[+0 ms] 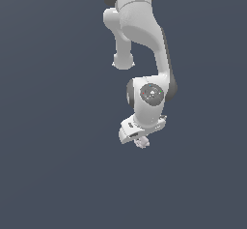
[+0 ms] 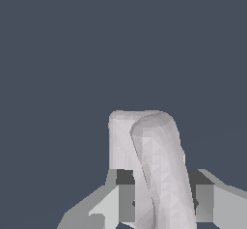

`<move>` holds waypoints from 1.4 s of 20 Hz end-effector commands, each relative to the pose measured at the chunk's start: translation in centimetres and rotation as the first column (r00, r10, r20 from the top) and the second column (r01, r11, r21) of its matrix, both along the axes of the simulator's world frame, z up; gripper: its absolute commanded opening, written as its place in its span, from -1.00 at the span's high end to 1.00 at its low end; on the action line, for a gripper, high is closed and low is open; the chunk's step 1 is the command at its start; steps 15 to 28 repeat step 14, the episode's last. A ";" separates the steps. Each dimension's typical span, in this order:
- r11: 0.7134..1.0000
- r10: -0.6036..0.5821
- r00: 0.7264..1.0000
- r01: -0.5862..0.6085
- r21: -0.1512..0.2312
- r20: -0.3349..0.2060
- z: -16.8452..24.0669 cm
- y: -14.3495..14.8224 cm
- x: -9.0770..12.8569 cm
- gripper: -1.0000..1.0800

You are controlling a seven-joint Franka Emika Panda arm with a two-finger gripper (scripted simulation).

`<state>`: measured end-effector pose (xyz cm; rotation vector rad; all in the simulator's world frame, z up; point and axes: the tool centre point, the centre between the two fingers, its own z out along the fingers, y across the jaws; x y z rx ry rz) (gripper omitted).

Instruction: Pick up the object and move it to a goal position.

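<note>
The white two-fingered pincer (image 2: 157, 201) is clenching around the small pale greyish-white lump (image 2: 149, 165), a rounded, faintly faceted piece of matte material. In the wrist view the two dark-padded fingers (image 2: 126, 194) are pressing on the lump from either side — the lump is filling the gap between them and is reaching out beyond the fingertips, its far end rounded off. It is appearing there as two overlapping forms, a blunt block behind and a slanted cylinder-like part in front.

In the exterior view the pincer (image 1: 140, 137) is pointing downward and slightly tilted, with the lump (image 1: 142, 143) showing only as a tiny pale bit poking out just below the fingers. Above it the wrist's round grey-faced joint (image 1: 151, 93) is facing the camera, and the white, smooth-shelled robot arm (image 1: 144, 25) is rising from there to the top edge of the picture.

Everything is hanging against a plain dark blue-grey surface (image 1: 53, 165) — no shadow or contact is showing under the lump, so whether it is resting on anything I cannot tell.
</note>
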<state>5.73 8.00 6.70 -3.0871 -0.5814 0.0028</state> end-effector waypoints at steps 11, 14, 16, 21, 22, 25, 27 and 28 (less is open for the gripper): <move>1.000 0.000 1.000 0.000 0.000 0.002 6.2 -0.1 0.8 1.00; 1.000 0.000 1.000 0.000 0.000 0.002 6.5 -0.1 0.9 1.00; 1.000 0.000 1.000 0.000 0.000 0.002 6.5 -0.1 0.9 1.00; 1.000 0.000 1.000 0.000 0.000 0.002 6.5 -0.1 0.9 1.00; 1.000 0.000 1.000 0.000 0.000 0.002 6.5 -0.1 0.9 1.00; 1.000 0.000 1.000 0.000 0.000 0.002 6.5 -0.1 0.9 1.00; 1.000 0.000 1.000 0.000 0.000 0.002 6.5 -0.1 0.9 1.00; 1.000 0.000 1.000 0.000 0.000 0.002 6.5 -0.1 0.9 1.00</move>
